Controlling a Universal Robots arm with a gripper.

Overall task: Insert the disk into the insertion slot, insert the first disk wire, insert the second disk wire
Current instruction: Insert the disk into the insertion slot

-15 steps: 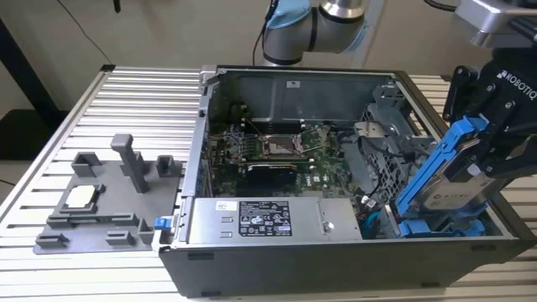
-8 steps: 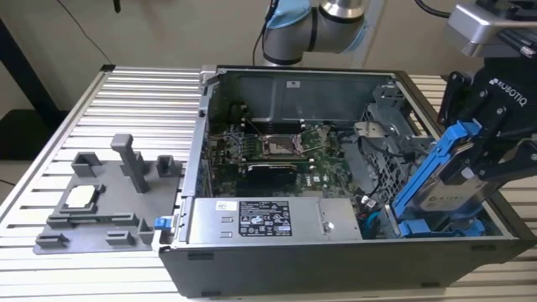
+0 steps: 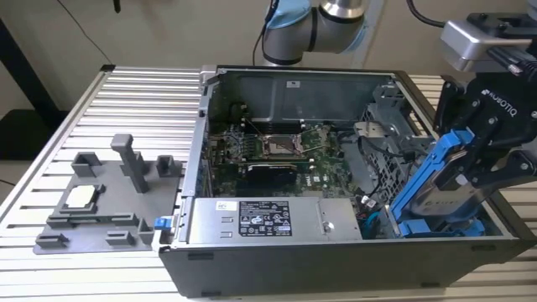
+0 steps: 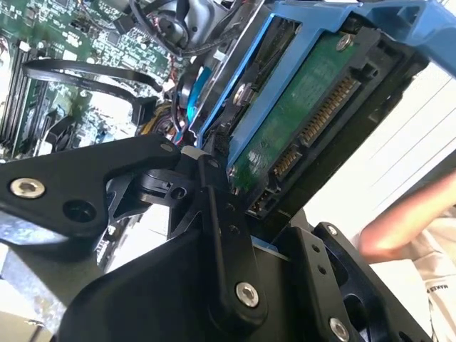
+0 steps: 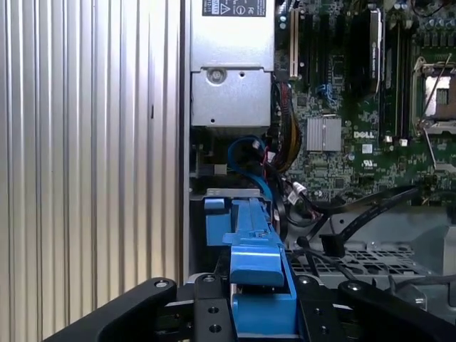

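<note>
My gripper (image 3: 480, 158) is shut on the disk (image 3: 442, 182), a silver drive in a bright blue frame, and holds it steeply tilted over the open computer case's front corner on the exterior view's right. Its lower end reaches down to the insertion slot (image 3: 436, 228) in the grey drive cage. In the second wrist view the disk's green circuit board and connector (image 4: 306, 121) face the camera beside a black finger (image 4: 217, 214). The blue end tab (image 5: 258, 274) sits between the fingers in the first wrist view. A blue cable (image 5: 249, 153) and a wire bundle lie inside the case just beyond the disk.
A grey sticker-labelled box (image 3: 260, 220) fills the case front; the motherboard (image 3: 277, 148) lies behind it. A grey fixture plate (image 3: 100, 195) with upright posts rests on the ribbed table on the exterior view's left. A person's hand (image 4: 406, 221) shows outside the case.
</note>
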